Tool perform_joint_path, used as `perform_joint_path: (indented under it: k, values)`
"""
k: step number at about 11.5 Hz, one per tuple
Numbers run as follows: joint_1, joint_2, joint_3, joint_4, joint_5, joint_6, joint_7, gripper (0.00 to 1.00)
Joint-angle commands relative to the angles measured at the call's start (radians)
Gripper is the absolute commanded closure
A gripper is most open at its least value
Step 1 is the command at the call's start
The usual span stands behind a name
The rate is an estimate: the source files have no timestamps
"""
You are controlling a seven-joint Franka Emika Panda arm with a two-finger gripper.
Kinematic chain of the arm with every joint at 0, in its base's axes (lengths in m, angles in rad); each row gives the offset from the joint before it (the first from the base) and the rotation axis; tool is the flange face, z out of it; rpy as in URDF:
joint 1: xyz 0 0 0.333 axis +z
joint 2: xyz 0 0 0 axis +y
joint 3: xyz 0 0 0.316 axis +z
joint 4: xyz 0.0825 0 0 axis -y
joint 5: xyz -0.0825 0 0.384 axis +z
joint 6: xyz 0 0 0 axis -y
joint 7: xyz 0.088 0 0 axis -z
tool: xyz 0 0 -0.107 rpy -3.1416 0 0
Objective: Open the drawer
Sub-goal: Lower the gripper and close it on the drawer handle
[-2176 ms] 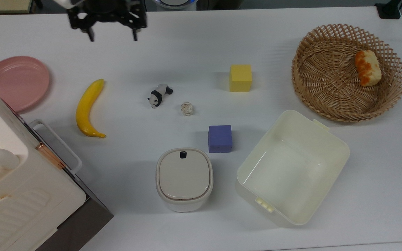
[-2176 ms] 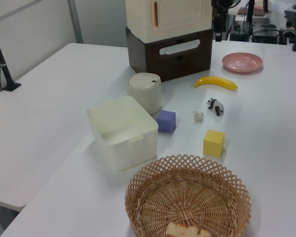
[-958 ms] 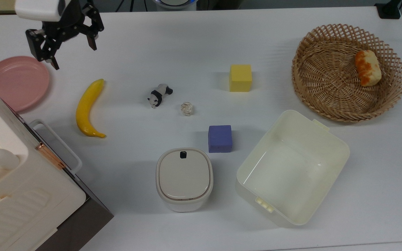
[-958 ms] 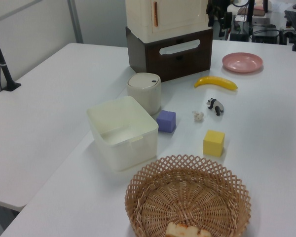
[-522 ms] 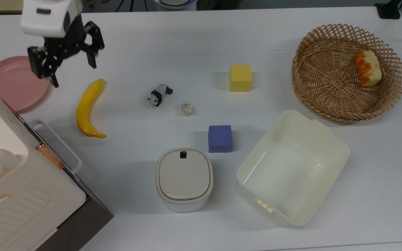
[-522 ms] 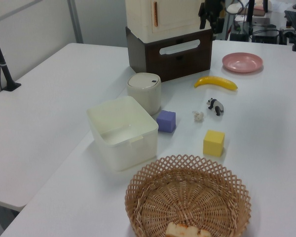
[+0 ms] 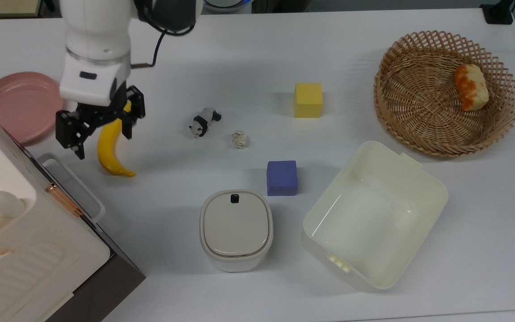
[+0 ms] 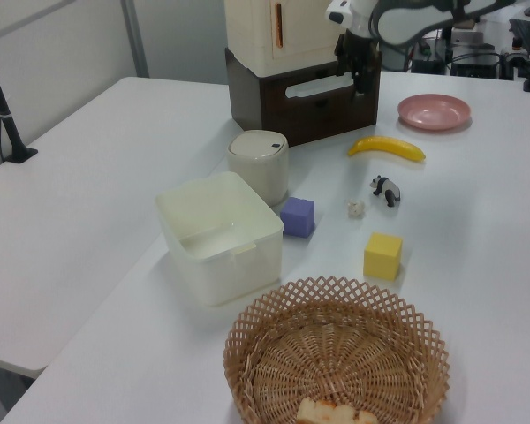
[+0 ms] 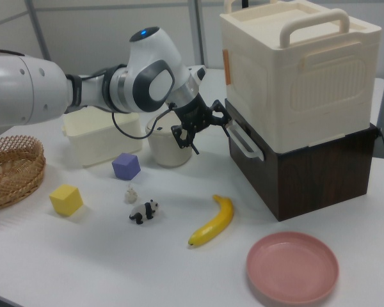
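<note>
Hovering with fingers spread and holding nothing, gripper (image 7: 102, 136) above the banana (image 7: 110, 154). Sitting shut under the cream cabinet (image 9: 294, 77), drawer (image 9: 301, 169), white loop handle (image 7: 75, 183) just beside the fingertips.

Even bright overhead light on my feeds, white table (image 7: 373, 53) close to washed out in the top view; soft short shadows under objects, faint glare inside the cream tub (image 7: 365, 214), focus sharp, no noticeable edge distortion
</note>
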Motion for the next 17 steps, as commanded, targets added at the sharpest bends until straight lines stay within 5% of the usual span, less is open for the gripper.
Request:
perform_joint_path:
  k: [1,10,12,15,17]
  values:
    - [0.015,-0.006,-0.004,-0.051,-0.085,0.132,0.152,0.00]
    - [-0.011,0.122,-0.053,0.010,-0.133,0.319,0.204,0.12]
    - [-0.011,0.122,-0.053,0.008,-0.135,0.349,0.204,0.26]
    - [-0.019,0.122,-0.053,0.007,-0.190,0.349,0.203,0.69]
    - [-0.019,0.122,-0.053,0.005,-0.196,0.349,0.201,0.80]
